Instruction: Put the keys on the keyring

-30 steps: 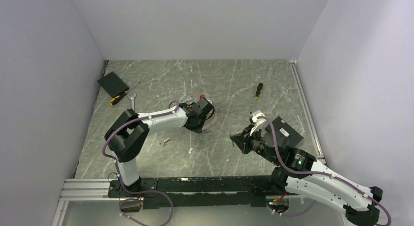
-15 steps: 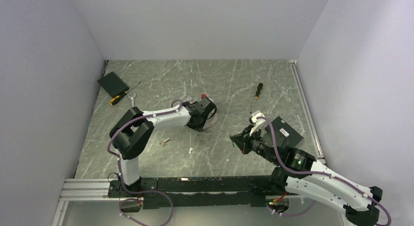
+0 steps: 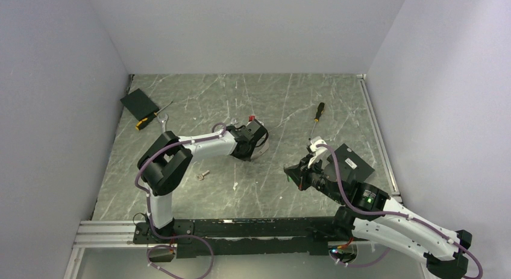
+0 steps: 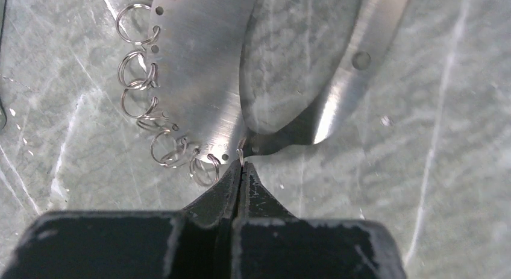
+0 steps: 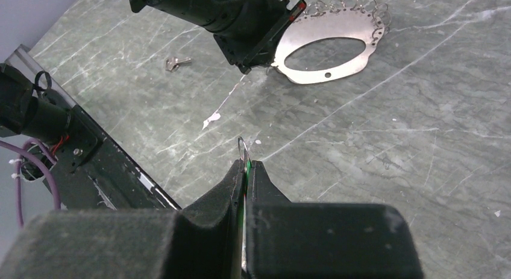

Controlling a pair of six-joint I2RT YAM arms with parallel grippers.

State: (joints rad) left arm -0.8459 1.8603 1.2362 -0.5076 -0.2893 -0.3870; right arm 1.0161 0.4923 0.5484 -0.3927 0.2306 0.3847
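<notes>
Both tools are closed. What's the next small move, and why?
Probably lift and turn the keyring plate with the left tool, while the right tool stays still. It is shut on what looks like the green key, well short of the plate, while the left tool pinches one small ring at the plate's edge, apparently holding it ready.

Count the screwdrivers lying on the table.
2. One screwdriver lies far left beside the black pad; the other screwdriver lies right of centre. More may be hidden.

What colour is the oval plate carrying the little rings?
Bare silvery metal with a brushed finish; the oval plate shows best in the left wrist view.
</notes>
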